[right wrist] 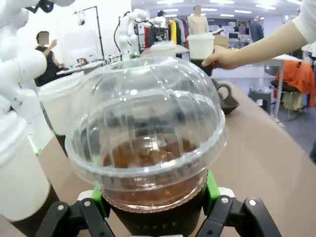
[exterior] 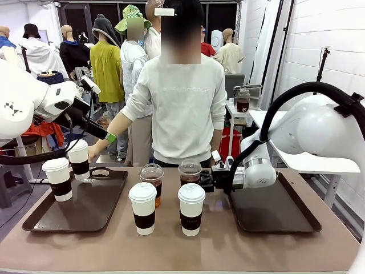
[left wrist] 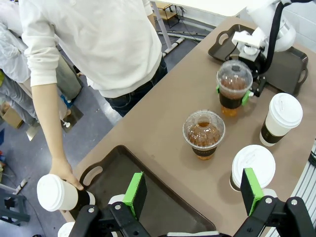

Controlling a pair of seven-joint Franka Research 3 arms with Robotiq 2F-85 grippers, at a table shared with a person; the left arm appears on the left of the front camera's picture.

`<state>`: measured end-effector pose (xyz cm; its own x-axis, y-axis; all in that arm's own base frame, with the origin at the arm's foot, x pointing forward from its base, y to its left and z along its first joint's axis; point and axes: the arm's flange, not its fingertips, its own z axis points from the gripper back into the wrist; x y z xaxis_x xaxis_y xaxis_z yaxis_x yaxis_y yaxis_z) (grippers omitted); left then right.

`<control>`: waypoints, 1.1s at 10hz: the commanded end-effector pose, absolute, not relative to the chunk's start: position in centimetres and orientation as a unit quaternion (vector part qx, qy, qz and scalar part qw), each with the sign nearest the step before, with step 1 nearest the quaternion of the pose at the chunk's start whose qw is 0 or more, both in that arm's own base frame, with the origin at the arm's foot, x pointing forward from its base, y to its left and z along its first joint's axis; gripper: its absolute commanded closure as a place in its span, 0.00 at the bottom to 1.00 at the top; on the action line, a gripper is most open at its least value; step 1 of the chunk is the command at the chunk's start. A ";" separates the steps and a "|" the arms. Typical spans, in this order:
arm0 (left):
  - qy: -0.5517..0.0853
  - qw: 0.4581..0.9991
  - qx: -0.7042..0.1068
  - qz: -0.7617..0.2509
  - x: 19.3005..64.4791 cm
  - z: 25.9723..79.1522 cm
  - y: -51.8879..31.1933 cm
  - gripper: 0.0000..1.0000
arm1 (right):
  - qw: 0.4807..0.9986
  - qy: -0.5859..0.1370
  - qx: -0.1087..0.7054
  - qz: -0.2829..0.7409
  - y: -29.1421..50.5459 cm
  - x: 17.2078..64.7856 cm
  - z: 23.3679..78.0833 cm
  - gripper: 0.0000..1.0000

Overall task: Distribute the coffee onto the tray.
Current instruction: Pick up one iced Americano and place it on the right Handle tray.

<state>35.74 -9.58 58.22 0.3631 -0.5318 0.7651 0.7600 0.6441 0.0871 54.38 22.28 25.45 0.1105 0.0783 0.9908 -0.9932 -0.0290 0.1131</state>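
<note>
Right wrist view: right claw (right wrist: 155, 197) clamped on a dome-lidded iced coffee (right wrist: 145, 123)

The green pads (right wrist: 211, 186) pinch the dark sleeve band low on the cup. In the front view it is held just off the bench (exterior: 222, 245) at centre frame, just left of the right tray (exterior: 274, 208). It's thin clear plastic full of liquid, so my guess is bottom-heavy, squishy and easy to slosh. The sleeve looks like the right spot to hold: gentle squeeze, keep it upright, stay off the dome.

The left claw (left wrist: 193, 195) is spread wide with nothing in it, over the left tray (exterior: 94, 208). The other iced coffee (exterior: 151, 181) and two white lidded cups (exterior: 142, 208) sit lower centre on the bench. One white cup (exterior: 59, 178) stands on the left tray, and a person's hand (exterior: 94, 151) holds another by its body.
</note>
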 end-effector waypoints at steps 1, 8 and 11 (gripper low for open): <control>-0.402 0.811 -0.150 -0.399 35.9 58.2 -9.5 0.00 | 0.550 -0.453 0.516 0.476 19.9 54.8 29.9 0.17; -0.402 0.811 -0.150 -0.399 35.9 58.2 -9.5 0.00 | 0.583 -0.493 0.473 0.439 6.8 54.3 34.8 0.17; -0.402 0.811 -0.150 -0.399 35.9 58.2 -9.5 0.00 | 0.560 -0.505 0.468 0.462 2.6 54.7 33.7 0.17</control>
